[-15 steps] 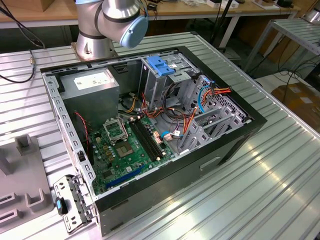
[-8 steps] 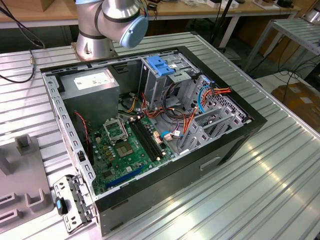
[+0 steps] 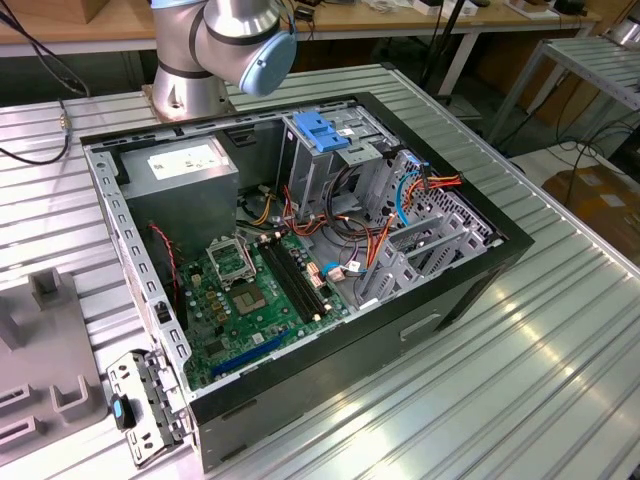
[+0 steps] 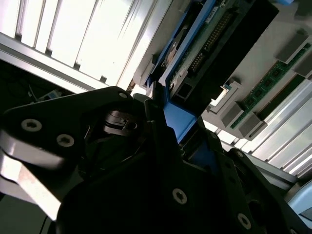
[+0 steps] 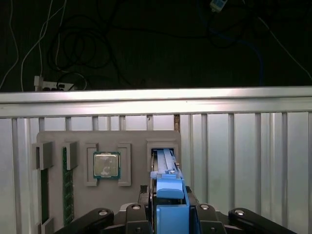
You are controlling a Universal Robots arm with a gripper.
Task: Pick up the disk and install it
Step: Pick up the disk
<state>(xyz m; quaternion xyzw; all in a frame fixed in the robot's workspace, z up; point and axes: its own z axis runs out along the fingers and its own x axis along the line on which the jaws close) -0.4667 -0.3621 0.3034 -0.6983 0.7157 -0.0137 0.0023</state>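
Observation:
In the first wrist view the disk (image 5: pixel 169 187), with bright blue rails and a blue end tab, stands on edge in a slot of a grey holder block (image 5: pixel 131 139). My gripper (image 5: pixel 170 217) is on the disk's near end, its black fingers pressed against both sides of the blue tab. The second wrist view shows the disk (image 4: pixel 204 44) from the side: a dark body, a connector row and a blue rail. There my gripper (image 4: pixel 178 122) grips the blue tab.
The holder block also carries a processor chip (image 5: pixel 107 165) and green memory sticks (image 5: pixel 68 185). In the exterior view an open computer case (image 3: pixel 300 260) lies on the ribbed metal table, with a metal drive cage under a light-blue latch plate (image 3: pixel 325 135). The arm's base (image 3: pixel 215 50) stands behind it.

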